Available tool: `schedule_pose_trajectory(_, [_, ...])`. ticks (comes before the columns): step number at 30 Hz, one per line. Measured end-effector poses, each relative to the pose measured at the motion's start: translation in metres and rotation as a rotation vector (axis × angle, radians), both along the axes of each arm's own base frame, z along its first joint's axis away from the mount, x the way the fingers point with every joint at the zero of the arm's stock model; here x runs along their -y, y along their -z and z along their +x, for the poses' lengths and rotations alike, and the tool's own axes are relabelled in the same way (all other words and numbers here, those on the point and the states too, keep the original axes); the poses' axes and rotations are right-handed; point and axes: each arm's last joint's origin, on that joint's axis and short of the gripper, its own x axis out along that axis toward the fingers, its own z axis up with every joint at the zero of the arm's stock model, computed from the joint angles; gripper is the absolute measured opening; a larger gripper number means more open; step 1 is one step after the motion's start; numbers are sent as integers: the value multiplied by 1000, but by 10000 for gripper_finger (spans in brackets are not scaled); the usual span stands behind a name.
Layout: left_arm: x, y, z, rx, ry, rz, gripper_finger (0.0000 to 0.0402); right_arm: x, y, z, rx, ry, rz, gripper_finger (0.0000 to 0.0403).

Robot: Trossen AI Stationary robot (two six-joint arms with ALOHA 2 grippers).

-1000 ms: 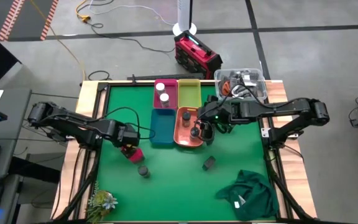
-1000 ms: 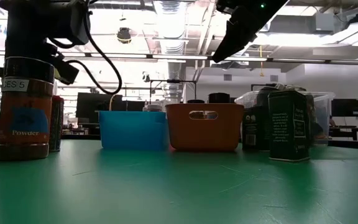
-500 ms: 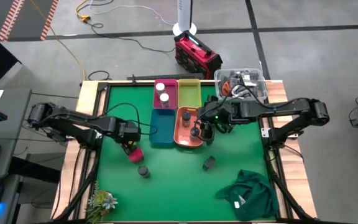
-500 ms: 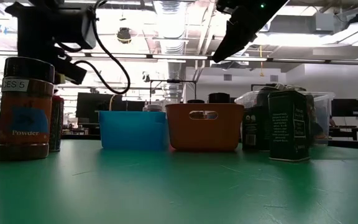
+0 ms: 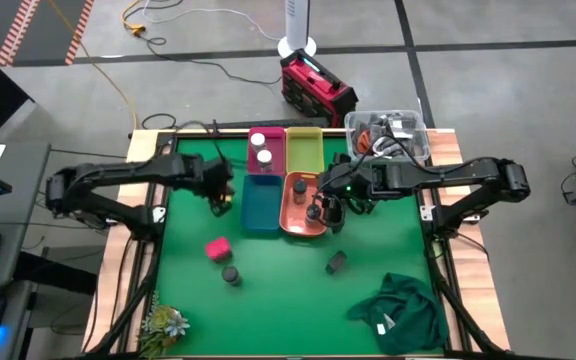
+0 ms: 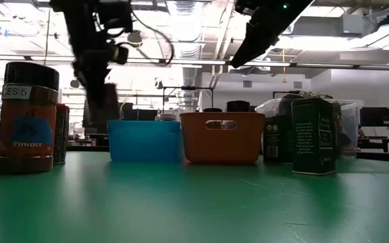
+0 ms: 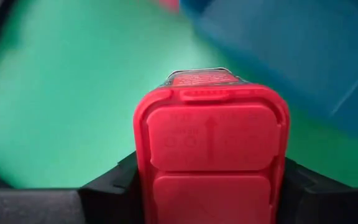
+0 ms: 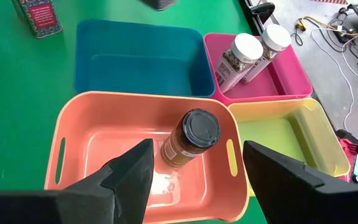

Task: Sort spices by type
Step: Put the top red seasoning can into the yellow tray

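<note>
Filling the left wrist view, tool-clamped red-capped spice container [image 7: 211,152].

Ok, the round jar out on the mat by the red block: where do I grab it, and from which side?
The jar stands upright with its black cap on top, so come straight down and close the jaws on the body just under the cap. It is round, so any angle would hold, but the red block stands close beside it: turn the jaws so that neither finger drops on that side.
</note>
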Motion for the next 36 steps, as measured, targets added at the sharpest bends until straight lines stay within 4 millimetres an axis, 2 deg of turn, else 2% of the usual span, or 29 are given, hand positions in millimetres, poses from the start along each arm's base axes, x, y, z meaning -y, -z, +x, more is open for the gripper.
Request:
schedule_pose_trajectory(7, [-18,-30,11,202,118,-39,201,0,1,-1,-9,3,5,276])
schedule_pose_trajectory(12, [-28,-47,21,353,177,65,202,0,1,-1,-7,4,6,276])
schedule_pose_trajectory(17, [-49,-50,37,412,191,89,202,-1,0,0,0,10,15,276])
schedule_pose_trajectory(23, [-80,-42,81,331,240,87,203,-5,2,-3,-26,4,25,276])
schedule_pose_trajectory(28, [-102,-43,120,293,309,118,203,-12,0,-16,-81,28,68,276])
schedule_pose_trajectory(36, [-140,-39,158,290,327,159,203,-24,-1,-23,-97,26,99,276])
